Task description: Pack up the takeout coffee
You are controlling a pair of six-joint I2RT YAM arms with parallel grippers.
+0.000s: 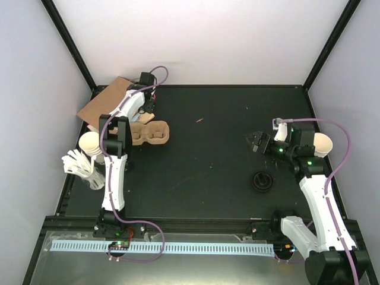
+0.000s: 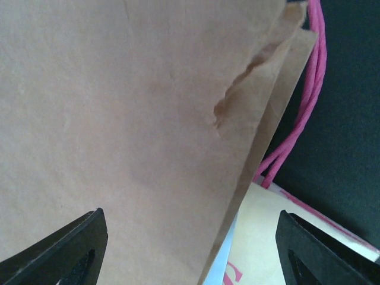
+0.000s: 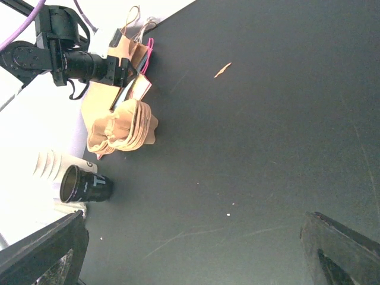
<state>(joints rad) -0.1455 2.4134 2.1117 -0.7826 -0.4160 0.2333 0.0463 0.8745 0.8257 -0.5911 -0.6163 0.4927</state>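
On the black table (image 1: 219, 119), a stack of lidless paper cups (image 1: 90, 142) sits at the left edge. Another cup (image 1: 322, 144) sits at the right edge behind the right arm. A black lid (image 1: 263, 181) lies near the right gripper (image 1: 256, 142), whose fingers are spread wide on nothing. The left gripper (image 2: 190, 214), equally wide and empty, faces the brown paper bag (image 2: 119, 119), near the cardboard cup carrier (image 1: 151, 132).
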